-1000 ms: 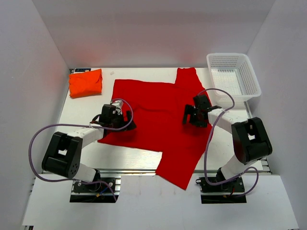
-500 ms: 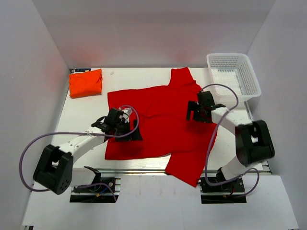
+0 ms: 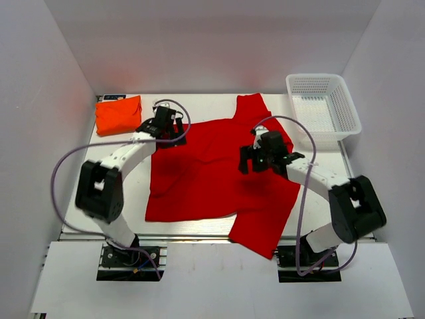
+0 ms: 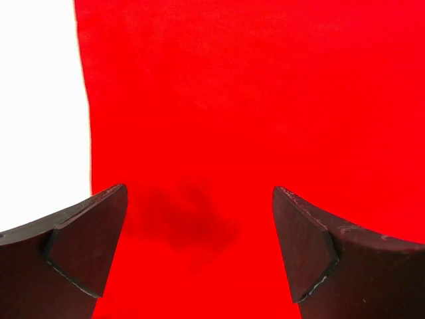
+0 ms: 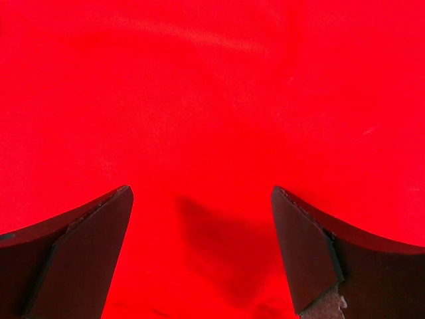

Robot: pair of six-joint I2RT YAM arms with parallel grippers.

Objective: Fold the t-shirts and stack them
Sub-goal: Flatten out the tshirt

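The red shirt lies spread across the tabletop, one part hanging over the near edge. The orange shirt sits folded at the far left. Your left jaws and right jaws hover wide open and empty above the red shirt. Pinch its edges, not the middle, and fold evenly.

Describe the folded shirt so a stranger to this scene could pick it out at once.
Start at the white table and go to its far left corner, opposite the mesh basket. The orange t-shirt lies there, a compact folded bundle, unlike the red t-shirt spread loosely across the middle.
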